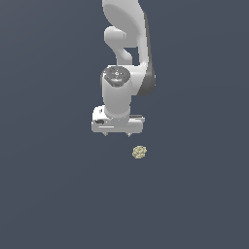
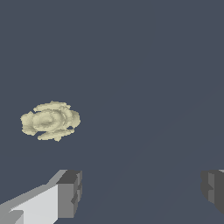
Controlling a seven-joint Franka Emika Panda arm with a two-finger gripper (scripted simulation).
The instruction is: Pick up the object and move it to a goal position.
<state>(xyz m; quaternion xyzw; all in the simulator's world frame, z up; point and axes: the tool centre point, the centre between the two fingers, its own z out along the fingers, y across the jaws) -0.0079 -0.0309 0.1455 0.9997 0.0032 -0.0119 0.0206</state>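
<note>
Hovering with its jaws spread wide and holding nothing, the white gripper (image 1: 117, 133) hangs apart from the pale yellow-beige clump (image 1: 139, 152)

In the exterior view the clump lies on the plain dark surface (image 1: 53, 194) just beyond the fingertips, lower in the picture and off toward the exterior view's right of the tool, not between the jaws and touching neither of them. In the wrist view the gripper (image 2: 142, 192) shows two dark finger pads (image 2: 70, 192) set far apart with bare floor between them, and the clump (image 2: 50, 120) sits ahead of the pad on the white finger's side, clear of it. There it reads as a bumpy, flattened oval, its long axis running roughly parallel to the line joining the two pads; no distinct pointing end can be told
</note>
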